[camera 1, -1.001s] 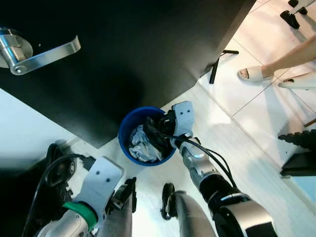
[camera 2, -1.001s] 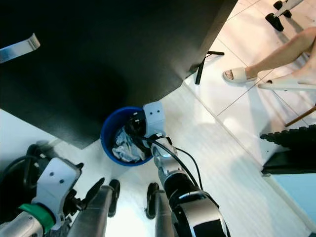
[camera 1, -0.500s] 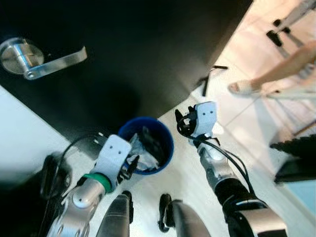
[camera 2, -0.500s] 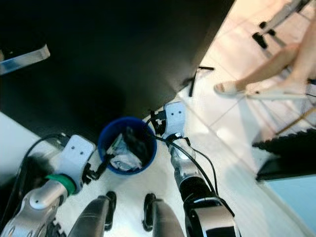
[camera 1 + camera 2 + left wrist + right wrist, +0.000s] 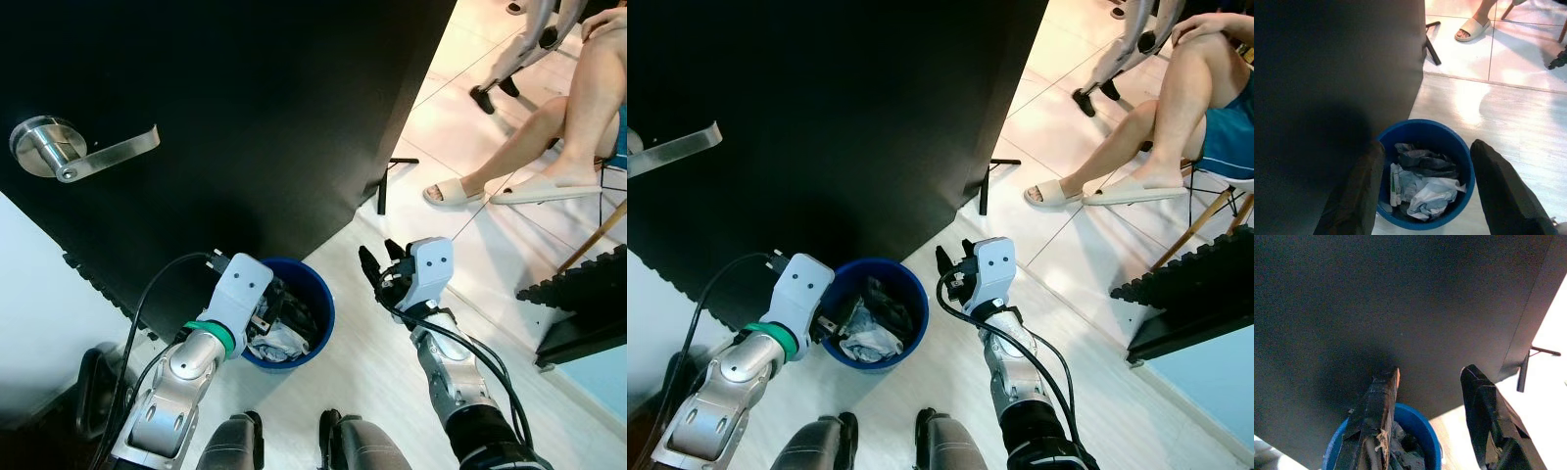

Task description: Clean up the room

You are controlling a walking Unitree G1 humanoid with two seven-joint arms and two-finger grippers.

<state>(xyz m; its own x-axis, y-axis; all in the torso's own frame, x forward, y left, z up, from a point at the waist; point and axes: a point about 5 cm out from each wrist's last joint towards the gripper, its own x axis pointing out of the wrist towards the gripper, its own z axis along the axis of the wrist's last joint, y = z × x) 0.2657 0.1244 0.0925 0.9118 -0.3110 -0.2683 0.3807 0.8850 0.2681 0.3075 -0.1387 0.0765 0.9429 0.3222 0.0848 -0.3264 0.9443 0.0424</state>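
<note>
Rubbish already lies in the blue bin (image 5: 294,323): crumpled paper and dark wrappers (image 5: 1422,183) reach partway up its wall, so the collecting seems to be at least partly done. Nothing loose shows on the pale floor (image 5: 382,343) around the bin, and how much of the room remains cannot be judged from here.

The left claw (image 5: 1422,188) hangs just over the bin's near rim, fingers spread wide with nothing between them, straddling the opening. The right claw (image 5: 384,274) is also spread and empty, held clear of the bin on its right side, above bare floor.

Room is tight on one side. The bin stands right against the black door (image 5: 245,108), whose lower edge crowds the left arm. To the right the floor opens out, but a seated person's sandalled foot (image 5: 451,193) and a chair leg (image 5: 598,235) lie that way.
</note>
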